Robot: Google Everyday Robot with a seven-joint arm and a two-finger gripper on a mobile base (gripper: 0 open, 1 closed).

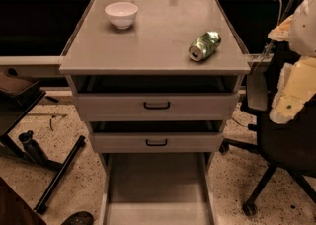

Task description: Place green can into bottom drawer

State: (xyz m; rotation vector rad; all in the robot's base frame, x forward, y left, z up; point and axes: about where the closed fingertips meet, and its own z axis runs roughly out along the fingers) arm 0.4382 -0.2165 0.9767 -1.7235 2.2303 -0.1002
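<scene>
The green can lies on its side, dented, on the right part of the grey cabinet top, its silver end facing the front. The bottom drawer is pulled out toward me below the other two; it is a flat grey tray with low side walls and nothing in it. My open right gripper is in view at the right edge of this frame; nothing holds the can.
A white bowl stands at the back left of the cabinet top. Two grey drawer fronts with black handles sit above the open drawer. A black office chair stands close on the right. A black stand base lies on the floor at left.
</scene>
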